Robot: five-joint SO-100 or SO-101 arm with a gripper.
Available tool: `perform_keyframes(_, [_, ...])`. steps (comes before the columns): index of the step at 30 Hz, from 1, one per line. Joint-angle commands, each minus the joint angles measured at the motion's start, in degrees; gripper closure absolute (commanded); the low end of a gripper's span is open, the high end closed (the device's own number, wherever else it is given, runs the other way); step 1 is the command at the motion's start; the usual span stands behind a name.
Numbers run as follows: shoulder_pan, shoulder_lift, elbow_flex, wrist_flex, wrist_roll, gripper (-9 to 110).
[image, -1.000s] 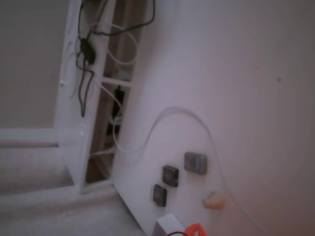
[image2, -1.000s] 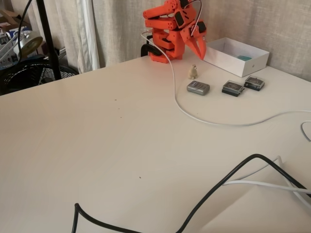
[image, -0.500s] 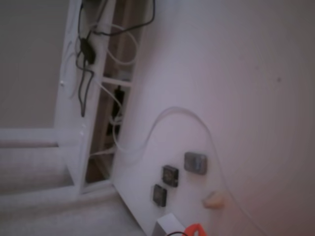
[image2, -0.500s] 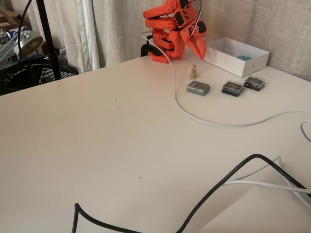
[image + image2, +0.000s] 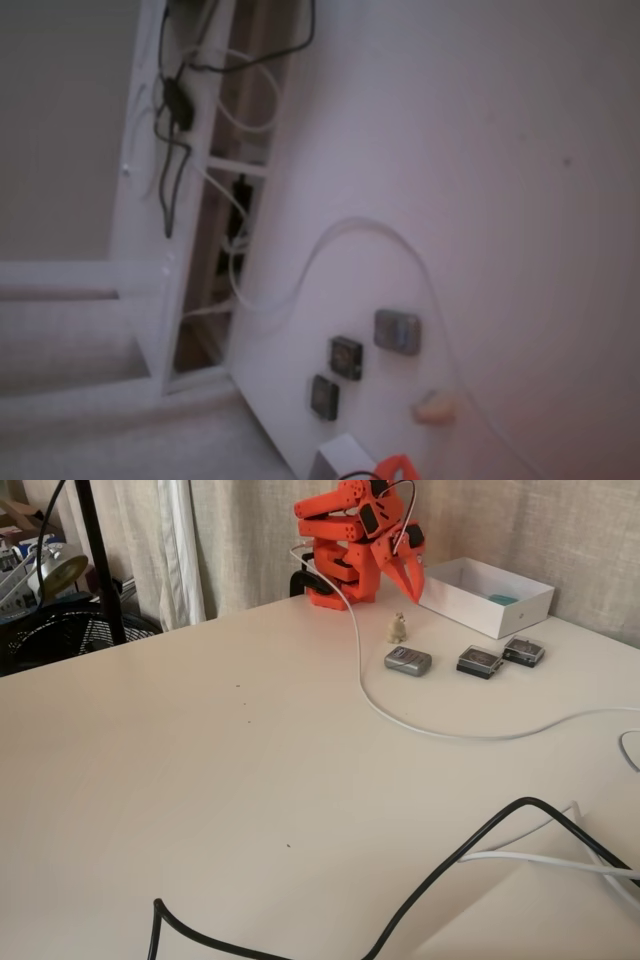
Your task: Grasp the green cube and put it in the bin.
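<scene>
We see nothing changed: cube (image 5: 503,599) already lies in the bin (image 5: 470,607), gripper (image 5: 408,581) folded at its nine o'clock, jaws narrow, holding nothing.

Orange arm (image 5: 345,550) folded low, pincer (image 5: 412,584) pointing down, fingers together

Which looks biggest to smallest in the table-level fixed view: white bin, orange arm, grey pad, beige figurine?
1. orange arm
2. white bin, close behind the arm in apparent size
3. grey pad
4. beige figurine

All four sit at a similar depth at the far end of the table, so apparent order is probably the true order.
</scene>
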Motion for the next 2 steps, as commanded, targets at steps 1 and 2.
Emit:
perform_keyframes(1, [0.09,0.44,-0.09,-0.44,-0.09,110])
perform_keyframes(2, [0.09,0.44,-0.09,-0.44,-0.09,110])
